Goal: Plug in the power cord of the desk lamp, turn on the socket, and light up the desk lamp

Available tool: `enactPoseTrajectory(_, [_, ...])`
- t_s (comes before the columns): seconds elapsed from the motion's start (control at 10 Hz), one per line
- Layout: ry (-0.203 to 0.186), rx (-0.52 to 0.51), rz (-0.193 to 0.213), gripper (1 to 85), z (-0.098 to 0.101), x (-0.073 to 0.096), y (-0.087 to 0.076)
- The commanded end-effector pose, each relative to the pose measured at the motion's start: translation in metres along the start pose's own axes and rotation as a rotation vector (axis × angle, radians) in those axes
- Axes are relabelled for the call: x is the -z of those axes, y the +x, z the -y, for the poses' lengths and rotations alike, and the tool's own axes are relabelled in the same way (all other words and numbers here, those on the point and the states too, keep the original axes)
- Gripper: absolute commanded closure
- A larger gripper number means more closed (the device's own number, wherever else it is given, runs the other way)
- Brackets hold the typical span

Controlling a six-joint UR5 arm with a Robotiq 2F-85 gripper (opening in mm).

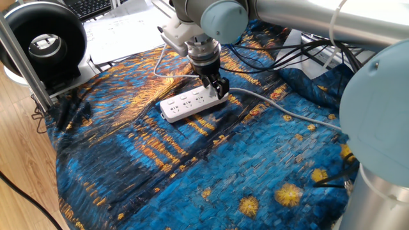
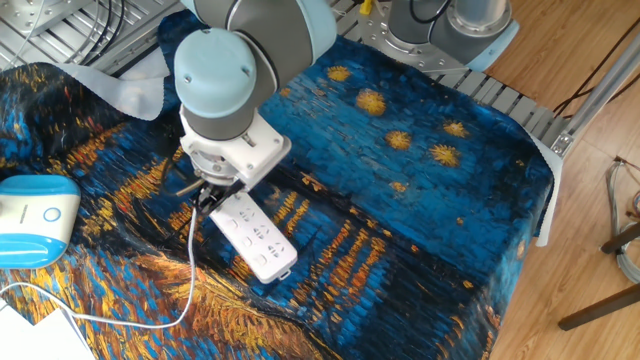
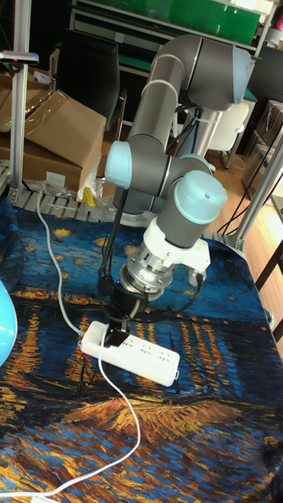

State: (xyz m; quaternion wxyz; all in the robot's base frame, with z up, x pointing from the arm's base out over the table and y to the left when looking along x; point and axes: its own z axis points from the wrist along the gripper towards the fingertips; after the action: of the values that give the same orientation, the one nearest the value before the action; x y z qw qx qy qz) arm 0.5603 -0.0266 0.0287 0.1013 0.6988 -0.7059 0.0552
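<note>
The socket [image 1: 188,105] [image 2: 256,237] [image 3: 141,354] is a white power strip lying on the blue patterned cloth. My gripper [image 1: 219,89] [image 2: 207,197] [image 3: 118,324] stands on the strip's end where the thick grey cable [image 1: 275,105] leaves it. Its fingers are shut on the small white plug, which they mostly hide, and the plug sits at the end outlet. The thin white power cord [image 2: 190,275] [image 3: 119,401] trails from the fingers across the cloth. The desk lamp's light-blue base [image 2: 30,215] rests at the left edge; its stem is out of view.
A large black ring-shaped device [image 1: 45,41] on a white base stands at the back left. Black cables [image 1: 307,51] lie behind the arm. A metal post [image 1: 22,61] rises beside the ring device, and cardboard boxes [image 3: 55,134] sit beyond the table.
</note>
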Motion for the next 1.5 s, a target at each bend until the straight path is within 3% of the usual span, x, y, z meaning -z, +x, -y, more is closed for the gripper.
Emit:
enactPoseTrajectory(0.0, [-0.012,-0.009,0.013,24.0,-0.003,-0.001,-0.001])
enactPoseTrajectory(0.4, [-0.07,-0.067,0.046,25.3,-0.017,-0.006,-0.008])
enactPoseTrajectory(0.9, [-0.084,-0.071,0.069,23.0,-0.015,0.005,-0.022])
enactPoseTrajectory(1.0, [-0.073,-0.061,0.052,20.3,-0.011,0.01,-0.021])
enactPoseTrajectory(1.2, [-0.09,-0.063,0.047,17.7,-0.017,0.025,-0.027])
enactPoseTrajectory(1.4, [-0.072,-0.079,0.01,17.7,-0.015,0.045,-0.029])
